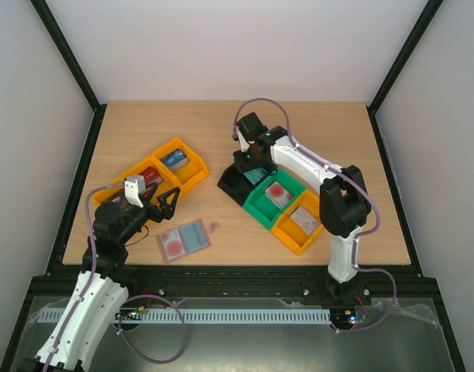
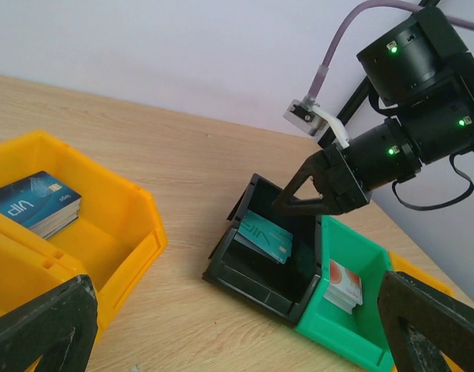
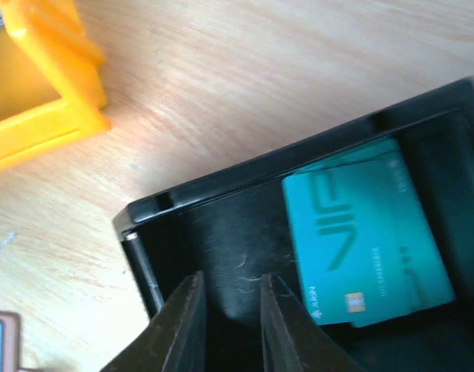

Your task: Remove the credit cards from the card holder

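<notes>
Left hand [image 1: 163, 205] hovers high over the desk [image 1: 221, 124] near its 7 o'clock corner, fingers spread wide with nothing between them. Just beside it, at its 5 o'clock in the overhead view, the card holder [image 1: 184, 240] lies opened flat on the wood with its pale inside facing up. A red-marked patch shows in the holder's 9 o'clock half; whether that is a card I cannot tell.

Right hand [image 3: 233, 283] hangs over the black bin [image 3: 221, 194] toward the middle of the desk. Its fingers [image 3: 192, 325] are drawn close with a thin gap and grip nothing. A teal card [image 3: 365, 240] lies tilted inside that bin, at the hand's 3 o'clock in the wrist view, apart from the fingers.

Touching the black bin at its 4 o'clock overhead is a green bin [image 1: 256, 209] with a red-and-white card [image 1: 277, 194] in it. At the left hand's 12 o'clock an orange bin [image 2: 136, 225] holds a stack of blue cards [image 2: 36, 203].
</notes>
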